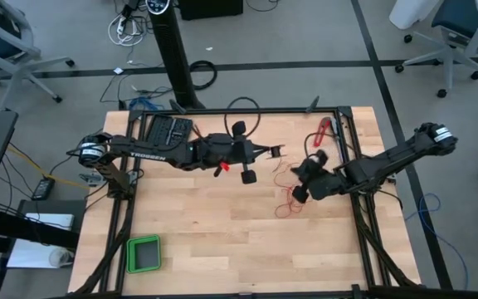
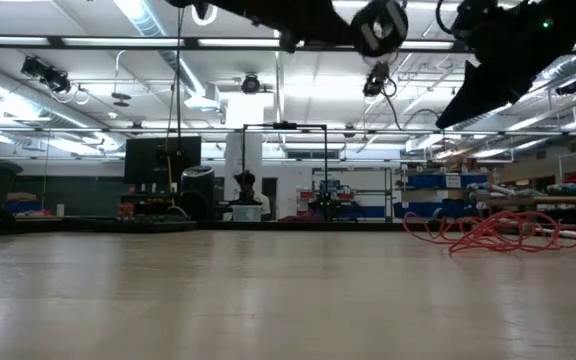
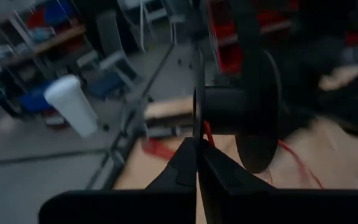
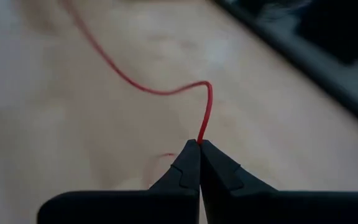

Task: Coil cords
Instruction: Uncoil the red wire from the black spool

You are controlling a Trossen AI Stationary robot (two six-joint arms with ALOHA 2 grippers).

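The right jaws (image 4: 199,144) were pressed together on the thin red cord (image 4: 166,90), which rose from between the tips, bent over and ran off across the pale worktop (image 4: 55,124). The left jaws (image 3: 197,149) were likewise together, clamped on the rim of a black spool (image 3: 241,112), whose hub stuck out sideways in front of them, with a strand of red showing against it.

Judging from this, the winding step was in hand: one arm presented the spool, the other fed the cord. The next move would call for the right jaws to open and let go of the cord, while the left arm held the spool steady or turned it; too hard a pull might drag the loose tangle.

Only the high view showed the whole layout: the left arm reached to mid-worktop, the right arm came in from the far side, and the slack cord lay in squiggles near the right jaws. The low view alone showed that slack as a loose heap resting on the wood, with both arms raised above it. The pinch on the cord itself could be read only in the right wrist view, while the grip on the spool showed in the left wrist view and the high view.
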